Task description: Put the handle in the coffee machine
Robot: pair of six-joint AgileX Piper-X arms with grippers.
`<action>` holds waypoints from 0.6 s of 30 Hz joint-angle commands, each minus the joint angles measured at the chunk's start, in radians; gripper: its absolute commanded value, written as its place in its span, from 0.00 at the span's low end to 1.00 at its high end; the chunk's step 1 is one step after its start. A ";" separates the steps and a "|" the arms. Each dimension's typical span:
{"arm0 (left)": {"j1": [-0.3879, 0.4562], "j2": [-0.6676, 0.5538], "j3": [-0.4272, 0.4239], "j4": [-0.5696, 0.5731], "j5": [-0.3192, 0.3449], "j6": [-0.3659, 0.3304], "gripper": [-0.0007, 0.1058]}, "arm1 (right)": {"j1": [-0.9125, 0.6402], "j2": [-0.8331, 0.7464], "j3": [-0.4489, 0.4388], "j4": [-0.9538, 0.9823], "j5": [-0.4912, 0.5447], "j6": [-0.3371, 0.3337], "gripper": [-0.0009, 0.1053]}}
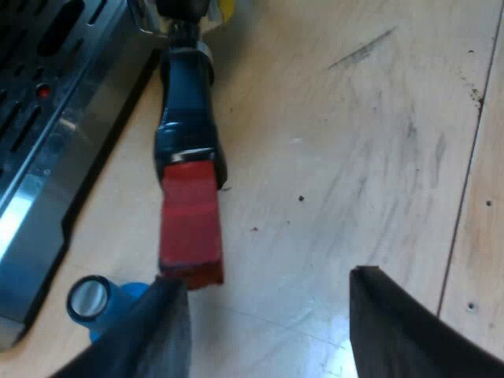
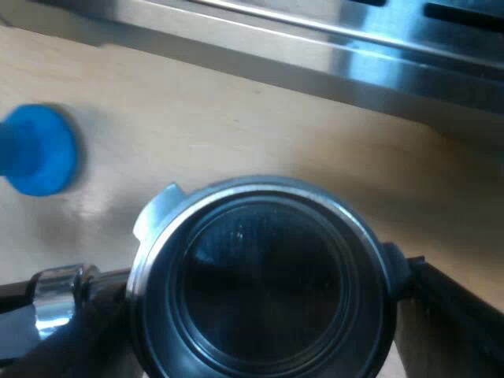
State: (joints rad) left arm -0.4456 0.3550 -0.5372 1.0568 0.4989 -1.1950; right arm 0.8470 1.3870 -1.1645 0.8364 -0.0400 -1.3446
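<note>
Pale wooden worktop point(image 1: 339, 157) lies under the round metal holder point(image 1: 185, 118) with its dark handle, which is outside the steel espresso machine point(image 1: 47, 118) and not locked into its front. I cannot tell whether it rests on the wood. Read the holder as a clock hand, basket at twelve and the handle's red end point(image 1: 190, 224) at six. The machine's slotted drip tray then runs along the nine-to-eleven side, near but apart. The small blue tamper point(image 1: 102, 303) with a metal face sits at about seven, just beside the red end. The left pincer point(image 1: 264, 277) hovers beyond six, its black fingers point(image 1: 394, 331) spread wide and holding nothing. The right pincer point(image 2: 260, 307) is closed on the holder's basket point(image 2: 264, 260), one finger against each side of the rim at three and nine. From the basket, the blue tamper point(image 2: 39, 153) lies at ten, apart, and the machine's steel base edge point(image 2: 315, 55) crosses at twelve.
</note>
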 commanded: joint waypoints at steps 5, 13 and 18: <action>-0.005 0.087 0.000 -0.090 -0.017 0.001 0.46 | 0.063 -0.017 -0.019 0.006 -0.006 0.003 0.01; -0.005 0.233 0.000 -0.093 0.002 0.004 0.46 | 0.090 -0.017 -0.019 0.006 0.040 0.051 0.01; -0.005 0.250 0.000 -0.093 0.005 0.019 0.46 | 0.090 -0.017 -0.019 -0.016 0.040 0.082 0.01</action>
State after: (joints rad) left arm -0.4456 0.6077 -0.5363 0.9630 0.4979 -1.1855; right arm 0.9388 1.3870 -1.1685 0.8561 0.0131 -1.2854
